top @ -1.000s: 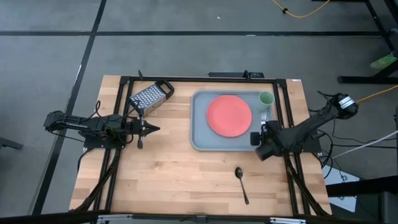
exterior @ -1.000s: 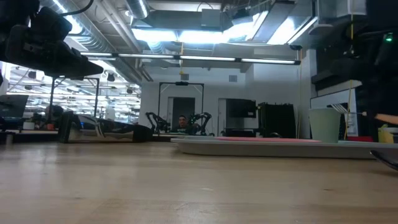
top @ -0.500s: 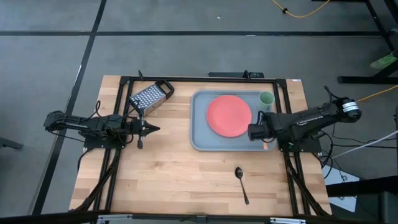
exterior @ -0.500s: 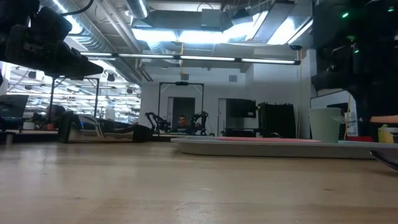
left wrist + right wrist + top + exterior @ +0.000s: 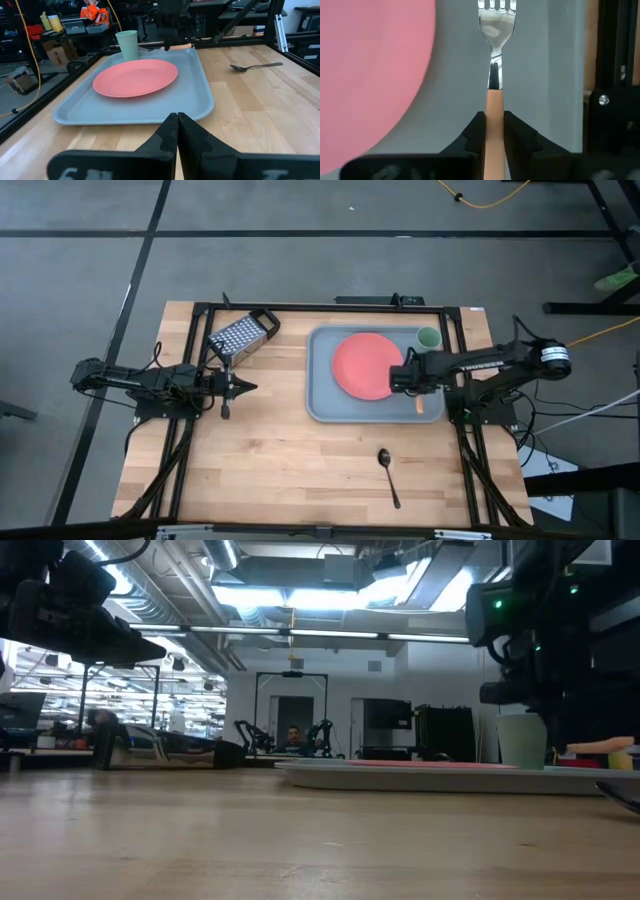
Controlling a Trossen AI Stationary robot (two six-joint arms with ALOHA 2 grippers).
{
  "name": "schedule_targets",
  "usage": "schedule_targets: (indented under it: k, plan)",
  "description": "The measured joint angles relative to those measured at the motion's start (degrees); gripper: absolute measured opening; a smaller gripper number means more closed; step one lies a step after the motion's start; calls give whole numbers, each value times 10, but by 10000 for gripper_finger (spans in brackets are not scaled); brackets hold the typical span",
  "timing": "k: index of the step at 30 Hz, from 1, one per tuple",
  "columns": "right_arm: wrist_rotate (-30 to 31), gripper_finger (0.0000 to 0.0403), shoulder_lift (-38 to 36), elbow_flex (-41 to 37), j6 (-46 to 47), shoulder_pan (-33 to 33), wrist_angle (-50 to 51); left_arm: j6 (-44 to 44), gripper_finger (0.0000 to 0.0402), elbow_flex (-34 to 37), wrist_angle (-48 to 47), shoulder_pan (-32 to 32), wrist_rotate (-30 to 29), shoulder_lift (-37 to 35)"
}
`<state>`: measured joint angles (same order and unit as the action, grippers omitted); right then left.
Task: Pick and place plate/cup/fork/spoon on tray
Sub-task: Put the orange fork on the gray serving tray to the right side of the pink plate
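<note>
The grey-blue tray (image 5: 322, 402) lies at the table's right centre. The coral-red plate (image 5: 366, 366) lies flat in it, and the pale green cup (image 5: 428, 338) stands upright in its far right corner. My right gripper (image 5: 412, 383) is over the tray's right part, beside the plate, shut on the orange-handled fork (image 5: 421, 404). The dark spoon (image 5: 388, 473) lies on the bare wood near the front edge. My left gripper (image 5: 248, 388) is shut and empty over the table's left part, pointing toward the tray. My right gripper pinches the fork's orange handle (image 5: 494, 106) between its two fingers, close to where the handle meets the metal neck. The fingers come from above and the handle runs out between them. The tines (image 5: 496, 12) point toward the table's far edge. In the low view the handle (image 5: 600, 747) lies level, above the tray's rim.
A metal box grater (image 5: 243, 335) lies on its side at the far left of the table, close to my left arm. Black frame rails (image 5: 462, 430) run along the table's edges, one just right of the tray. Bare wood lies between the tray and the front edge.
My right gripper has carried the fork from the tray's near right corner toward the far edge and a little left, and now stands over the tray beside the plate. The arm has swung flatter across the table's right edge. The fork stays level in the hold.
</note>
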<state>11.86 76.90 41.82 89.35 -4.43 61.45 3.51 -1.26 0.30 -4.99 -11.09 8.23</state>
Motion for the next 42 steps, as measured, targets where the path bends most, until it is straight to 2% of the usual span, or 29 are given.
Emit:
schedule_targets:
  k: [10,18,42]
  plan:
    - [0,47,52,0,-41,-32,-30,0,0,0,0,0,0,0]
    - [1,65,85,0,-58,-44,-66,0,0,0,0,0,0,0]
    - [9,71,87,-1,-59,-44,-63,0,0,0,0,0,0,0]
